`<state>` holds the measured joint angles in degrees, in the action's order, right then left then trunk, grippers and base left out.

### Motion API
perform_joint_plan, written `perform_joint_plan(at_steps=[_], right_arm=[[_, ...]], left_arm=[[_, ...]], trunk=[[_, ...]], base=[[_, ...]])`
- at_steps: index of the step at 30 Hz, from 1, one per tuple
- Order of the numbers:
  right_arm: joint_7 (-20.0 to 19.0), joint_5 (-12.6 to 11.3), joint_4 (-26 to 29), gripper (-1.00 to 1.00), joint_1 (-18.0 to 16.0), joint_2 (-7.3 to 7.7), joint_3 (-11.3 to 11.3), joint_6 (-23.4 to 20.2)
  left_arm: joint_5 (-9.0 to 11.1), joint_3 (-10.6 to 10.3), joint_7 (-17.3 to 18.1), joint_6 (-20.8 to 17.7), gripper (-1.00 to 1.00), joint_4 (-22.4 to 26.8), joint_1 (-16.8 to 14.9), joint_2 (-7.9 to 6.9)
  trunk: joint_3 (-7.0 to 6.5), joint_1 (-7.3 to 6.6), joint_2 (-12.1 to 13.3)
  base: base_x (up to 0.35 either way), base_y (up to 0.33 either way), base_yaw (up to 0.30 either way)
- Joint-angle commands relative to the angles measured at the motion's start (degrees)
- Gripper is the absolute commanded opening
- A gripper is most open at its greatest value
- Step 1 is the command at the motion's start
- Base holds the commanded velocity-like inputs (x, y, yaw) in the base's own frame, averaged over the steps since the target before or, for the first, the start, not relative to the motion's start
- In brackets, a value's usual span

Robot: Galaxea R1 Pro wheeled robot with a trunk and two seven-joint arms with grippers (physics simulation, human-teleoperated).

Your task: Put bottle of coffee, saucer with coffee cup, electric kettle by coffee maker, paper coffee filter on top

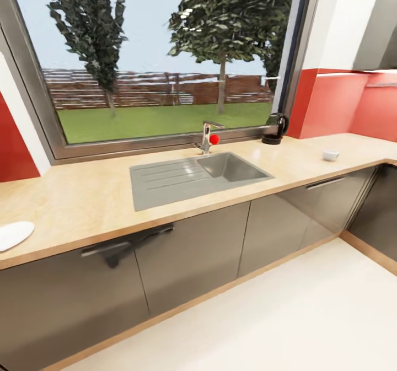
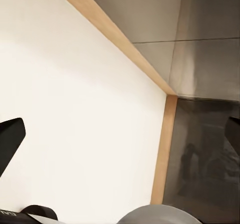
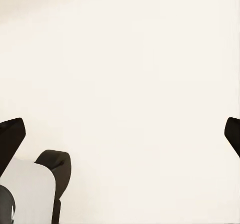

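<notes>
Head view: a white flat object (image 1: 14, 234) on the kitchen countertop (image 1: 82, 200) is cut off at the left edge. The small white cup (image 1: 331, 155) at far right shows no discernible handle. The electric kettle (image 1: 275, 128) appears dark, its details unresolved.

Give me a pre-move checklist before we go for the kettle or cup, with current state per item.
1. Electric kettle located: ok, upright on the kitchen countertop by the window corner, right of the sink.
2. Coffee cup located: ok, on the counter, nearer the front edge than the kettle.
3. Saucer located: ok, at the counter's far left; cup is not on it.
4. Left claw empty: ok, fingers spread, floor between them.
5. Right claw empty: ok, fingers spread over bare floor.
6. Coffee maker position: cannot tell.
</notes>
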<state>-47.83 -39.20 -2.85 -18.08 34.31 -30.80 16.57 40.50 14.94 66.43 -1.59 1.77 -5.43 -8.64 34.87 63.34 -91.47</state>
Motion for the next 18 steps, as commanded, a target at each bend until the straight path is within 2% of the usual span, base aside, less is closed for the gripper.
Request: perform_joint_plan(at_steps=[1, 7, 11, 14, 15, 16, 17, 18], right_arm=[[-0.2, -0.4, -0.2, 1.00, -0.1, -0.04, -0.5, 0.4], [-0.2, -0.4, -0.2, 1.00, -0.1, -0.04, -0.5, 0.4], [0.4, -0.3, -0.2, 1.00, -0.1, -0.28, -0.6, 0.5], [5.6, -0.1, -0.2, 1.00, -0.1, -1.63, -0.8, 0.7], [9.6, 0.2, -0.1, 1.00, -0.1, -2.92, -1.0, 0.7], [14.3, 1.5, -0.1, 1.00, -0.1, -4.56, -1.1, 0.7], [16.6, 2.6, -0.1, 1.00, -0.1, -5.45, -1.1, 0.7], [20.6, 5.5, -0.1, 1.00, -0.1, -7.18, -1.1, 0.7]], left_arm=[[-0.3, 0.4, 0.2, -0.2, 1.00, 0.0, 0.0, -0.03], [-0.3, 0.4, 0.2, -0.2, 1.00, 0.0, 0.0, -0.05], [-0.3, 0.3, 0.1, -0.2, 1.00, 0.0, 0.0, -0.04], [-0.3, 0.2, 0.1, -0.2, 1.00, 0.0, 0.0, -0.05], [-0.3, 0.2, 0.1, -0.2, 1.00, 0.1, 0.0, -0.05], [-0.3, 0.1, 0.1, -0.2, 1.00, 0.1, 0.0, -0.04], [-0.3, 0.1, 0.1, -0.2, 1.00, 0.1, 0.0, -0.04], [-0.3, 0.1, 0.1, -0.2, 1.00, 0.1, 0.0, -0.05]], trunk=[[0.05, 0.00, 0.0], [0.05, 0.00, 0.0], [0.05, 0.00, 0.0], [0.05, 0.00, 0.0], [0.05, 0.00, 0.0], [0.05, 0.00, 0.0], [0.05, 0.00, 0.0], [0.05, 0.00, 0.0]], base=[[0.000, -0.001, -0.275], [0.000, 0.000, -0.273], [0.066, -0.040, -0.116], [0.191, -0.132, -0.033], [0.222, -0.158, -0.017], [0.234, -0.173, -0.011], [0.238, -0.179, -0.009], [0.244, -0.189, -0.006]])
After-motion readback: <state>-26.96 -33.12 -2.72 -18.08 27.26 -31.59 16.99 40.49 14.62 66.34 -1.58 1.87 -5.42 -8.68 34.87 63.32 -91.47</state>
